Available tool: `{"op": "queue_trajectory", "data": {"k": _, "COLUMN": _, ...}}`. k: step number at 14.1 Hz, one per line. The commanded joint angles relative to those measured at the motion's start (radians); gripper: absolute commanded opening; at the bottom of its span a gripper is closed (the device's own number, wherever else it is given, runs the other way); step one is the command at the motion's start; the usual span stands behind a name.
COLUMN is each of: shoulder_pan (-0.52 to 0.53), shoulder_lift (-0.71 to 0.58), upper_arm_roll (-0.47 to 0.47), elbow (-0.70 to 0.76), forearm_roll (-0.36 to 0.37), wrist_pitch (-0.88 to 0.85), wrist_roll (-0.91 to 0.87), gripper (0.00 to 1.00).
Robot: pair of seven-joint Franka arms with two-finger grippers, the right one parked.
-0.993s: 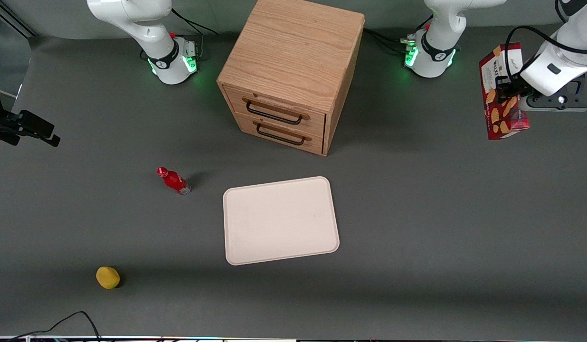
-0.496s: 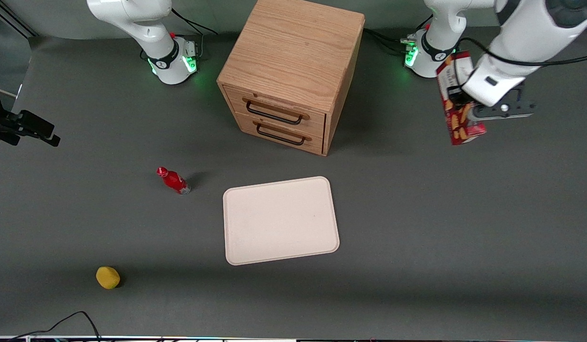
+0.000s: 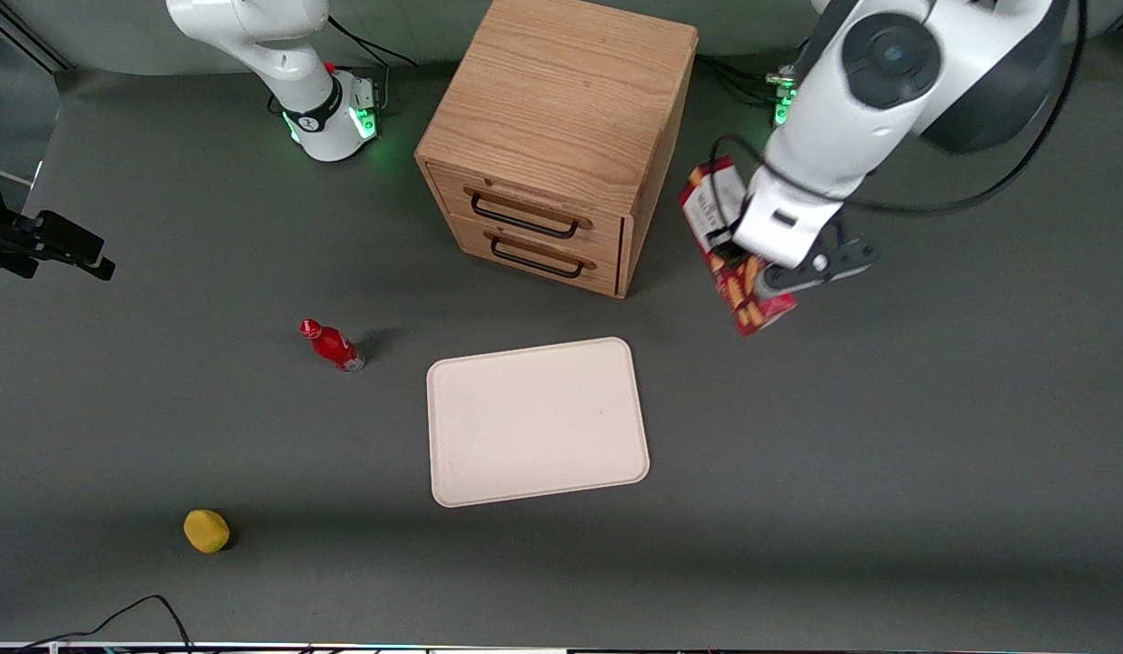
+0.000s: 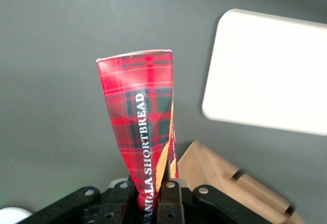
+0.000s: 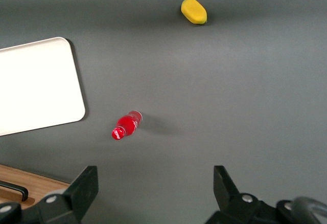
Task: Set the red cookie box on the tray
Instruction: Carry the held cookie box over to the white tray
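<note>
Front view: we see the gripper (image 3: 741, 263) clamped on the box (image 3: 736, 250) about midway along its length, carrying it in the air, clear of the table (image 3: 889, 454). The box hangs beside the cabinet (image 3: 561, 136), toward the working arm's end, its long axis steeply tilted, label end up, cookie end down. The tray (image 3: 536, 421) lies flat and bare, nearer the front camera than the cabinet, just in front of its drawers. From the box, the tray lies nearer the camera and toward the parked arm's end; the two are near but do not overlap. We judge the carry is well along, with a short diagonal traverse left, then a lowering. The tray's long side runs across the table, so the box could lie along it.

Left wrist view: fingers (image 4: 171, 196) pinch the box's (image 4: 143, 121) narrow plaid side; the box points away from the camera toward the table. The tray's corner (image 4: 265, 70) shows off to one side, not under the box.

Right wrist view: tray (image 5: 36, 86), bottle (image 5: 125, 126) and a yellow object (image 5: 194, 10), all apart; no box here, only this arm's own gripper fingers at the bottom.
</note>
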Motion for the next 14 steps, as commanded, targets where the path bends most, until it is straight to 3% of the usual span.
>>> {"op": "queue_trajectory", "data": {"k": 1, "shoulder_pan": -0.124, "shoulder_lift": 0.245, "upper_arm_roll": -0.002, "elbow": 0.249, "forearm_roll": 0.127, "wrist_pitch": 0.020, "wrist_roll": -0.123, "gripper": 0.00}}
{"op": "queue_trajectory", "data": {"k": 6, "shoulder_pan": -0.261, "shoulder_lift": 0.483, "upper_arm_roll": 0.023, "elbow": 0.463, "forearm_roll": 0.291, "wrist_pitch": 0.082, "wrist_roll": -0.197, "gripper": 0.00}}
{"op": "queue_trajectory", "data": {"k": 14, "shoulder_pan": -0.381, "shoulder_lift": 0.625, "upper_arm_roll": 0.115, "elbow": 0.473, "forearm_roll": 0.385, "wrist_pitch": 0.207, "wrist_roll": -0.288, "gripper": 0.00}}
